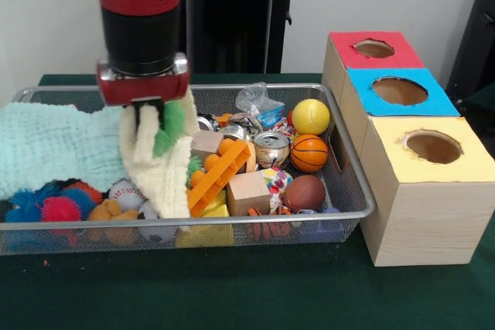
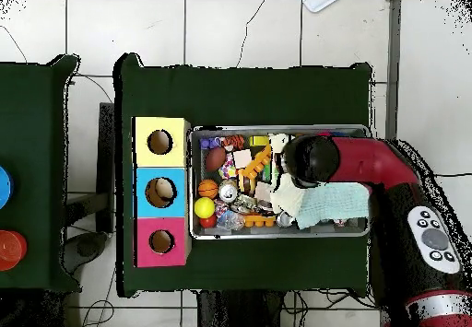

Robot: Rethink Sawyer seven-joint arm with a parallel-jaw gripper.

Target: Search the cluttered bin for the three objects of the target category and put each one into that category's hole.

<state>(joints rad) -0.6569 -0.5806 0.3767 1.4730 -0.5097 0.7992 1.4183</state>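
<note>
The claw point(image 1: 151, 117) pinches a cream knitted cloth point(image 1: 158, 164), lifted at nine o'clock in the wire bin point(image 1: 352, 191). Soft, light and floppy, it will likely drape; a bunched fold suits gripping.

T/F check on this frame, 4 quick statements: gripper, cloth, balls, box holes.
1. The gripper holds a cream cloth. True.
2. The yellow ball sits in the red hole. False: it lies in the bin, above the basketball.
3. The box tops run red, blue, yellow. True.
4. The can stands outside the bin. False: it lies inside, beside the basketball.
</note>
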